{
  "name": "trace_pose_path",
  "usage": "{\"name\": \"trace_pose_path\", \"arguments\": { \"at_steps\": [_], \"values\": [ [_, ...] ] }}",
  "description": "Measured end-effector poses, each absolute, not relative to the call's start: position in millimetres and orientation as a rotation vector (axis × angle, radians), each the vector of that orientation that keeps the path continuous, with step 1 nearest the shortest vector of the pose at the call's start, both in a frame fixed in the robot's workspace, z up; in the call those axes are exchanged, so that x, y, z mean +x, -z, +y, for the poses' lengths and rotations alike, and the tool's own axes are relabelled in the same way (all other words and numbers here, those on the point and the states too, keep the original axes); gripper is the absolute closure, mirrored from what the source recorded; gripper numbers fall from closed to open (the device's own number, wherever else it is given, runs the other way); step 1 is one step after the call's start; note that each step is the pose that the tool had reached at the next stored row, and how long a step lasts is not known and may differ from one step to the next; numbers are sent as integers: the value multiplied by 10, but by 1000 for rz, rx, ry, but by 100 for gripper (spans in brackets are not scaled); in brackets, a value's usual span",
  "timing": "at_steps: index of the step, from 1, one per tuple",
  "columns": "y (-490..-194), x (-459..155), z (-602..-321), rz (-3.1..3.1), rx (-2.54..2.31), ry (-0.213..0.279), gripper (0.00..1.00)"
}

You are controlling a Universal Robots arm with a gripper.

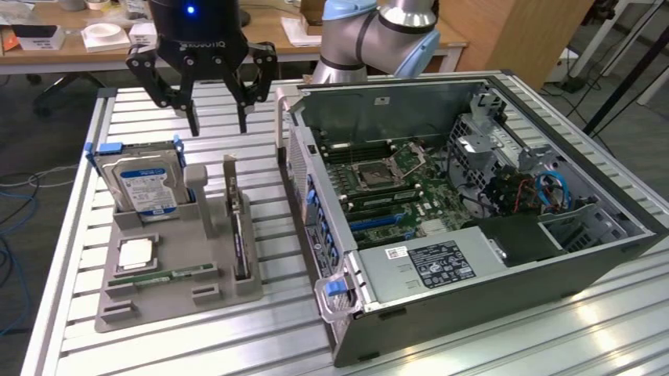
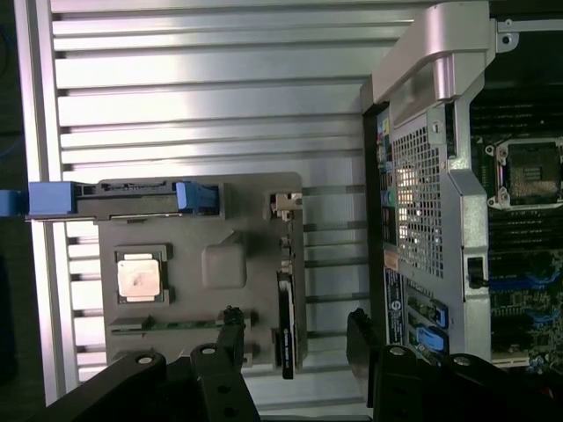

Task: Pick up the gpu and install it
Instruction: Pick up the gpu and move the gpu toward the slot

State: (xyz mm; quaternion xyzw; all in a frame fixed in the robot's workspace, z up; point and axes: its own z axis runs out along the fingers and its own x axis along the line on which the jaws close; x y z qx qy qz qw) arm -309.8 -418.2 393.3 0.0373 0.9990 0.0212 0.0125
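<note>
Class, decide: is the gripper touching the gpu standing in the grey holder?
Apart. The exterior view shows the open gripper hanging above the table, a clear gap separating it from the gpu.

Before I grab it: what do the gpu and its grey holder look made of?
The gpu: a thin dark card seen edge-on, likely circuit board with a black, probably plastic, block on one face; the edge view leaves it open. The holder: uniform matte grey, no shine, probably plastic.
</note>
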Motion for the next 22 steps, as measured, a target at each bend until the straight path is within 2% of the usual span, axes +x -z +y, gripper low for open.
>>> {"name": "trace_pose_path", "arguments": {
  "at_steps": [22],
  "values": [
    [-3933, -3122, -4255, 3114, 117, -66, 41]
  ]
}}
